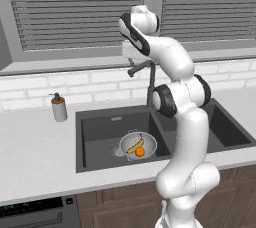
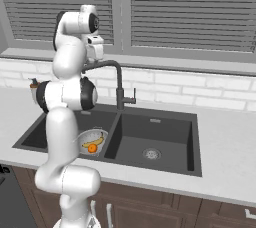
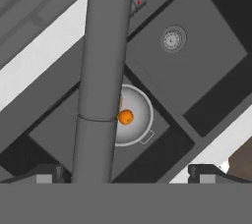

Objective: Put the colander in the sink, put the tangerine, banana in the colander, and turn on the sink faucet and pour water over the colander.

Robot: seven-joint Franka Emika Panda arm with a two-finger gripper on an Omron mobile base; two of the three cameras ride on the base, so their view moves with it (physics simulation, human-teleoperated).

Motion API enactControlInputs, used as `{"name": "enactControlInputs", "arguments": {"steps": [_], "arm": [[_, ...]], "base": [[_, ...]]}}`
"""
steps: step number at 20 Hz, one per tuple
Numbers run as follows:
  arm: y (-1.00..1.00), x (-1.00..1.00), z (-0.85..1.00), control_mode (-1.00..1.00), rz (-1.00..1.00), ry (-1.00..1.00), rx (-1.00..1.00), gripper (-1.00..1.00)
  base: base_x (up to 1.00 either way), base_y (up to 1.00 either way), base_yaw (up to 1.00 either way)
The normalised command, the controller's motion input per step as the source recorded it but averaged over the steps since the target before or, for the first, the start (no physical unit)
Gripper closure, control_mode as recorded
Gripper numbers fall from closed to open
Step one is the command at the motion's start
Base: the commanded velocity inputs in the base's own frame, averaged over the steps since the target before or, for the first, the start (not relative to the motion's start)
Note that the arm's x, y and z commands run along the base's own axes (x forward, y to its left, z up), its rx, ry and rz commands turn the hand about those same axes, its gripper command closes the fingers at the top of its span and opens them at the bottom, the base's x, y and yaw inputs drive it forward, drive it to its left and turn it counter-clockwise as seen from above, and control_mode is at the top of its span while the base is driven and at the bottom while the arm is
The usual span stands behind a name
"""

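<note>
Because the colander (image 1: 137, 145) already sits in the left basin of the sink (image 1: 100, 134) with the banana (image 1: 134, 145) and tangerine (image 1: 140, 151) inside it, I judge that only the water step remains. All of these lie well below the gripper (image 3: 123, 171), which hovers right at the spout of the sink faucet (image 2: 118, 79), looking straight down. In the hand view the spout runs up between the 2 dark fingertips (image 3: 47, 174), which stand wide apart and hold nothing; whether they touch the spout I cannot tell.

The risk, as I read it, is in the spout's aim: in the hand view it crosses over the colander, but if a push swings it toward the other basin, the one with the bare round drain (image 3: 172, 40), water would miss the fruit. The small side lever (image 2: 134, 97) sits lower, down the faucet's stem from the gripper, and is thin, so a closing grip could slip off it.

The colander is a round, pale metal bowl with small handles; the sink is matte and dark, the faucet a smooth dark tube. A soap pump bottle (image 1: 59, 107) stands on the pale counter (image 1: 35, 152), far off to the side
</note>
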Motion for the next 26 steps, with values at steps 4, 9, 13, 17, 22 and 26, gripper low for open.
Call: {"name": "enactControlInputs", "arguments": {"steps": [4,9,13,17,22,26], "arm": [[-0.12,-0.58,0.25,-1.0,0.0,-0.04,0.11,-1.0],[-0.43,-0.93,0.03,-1.0,0.01,-0.28,0.1,-1.0],[-0.53,-0.96,-0.01,-1.0,0.12,-0.36,0.01,-1.0],[-0.52,-0.85,-0.03,-1.0,0.27,-0.38,0.0,-1.0],[-0.62,-0.66,-0.17,-1.0,0.47,-0.48,0.0,-1.0],[-0.62,-0.18,-0.11,-1.0,0.46,-0.24,0.0,-1.0]], "base": [[0.0,0.0,0.0],[0.0,0.0,0.0],[0.0,0.0,0.0],[0.0,0.0,0.0],[0.0,0.0,0.0],[0.0,0.0,0.0]]}}
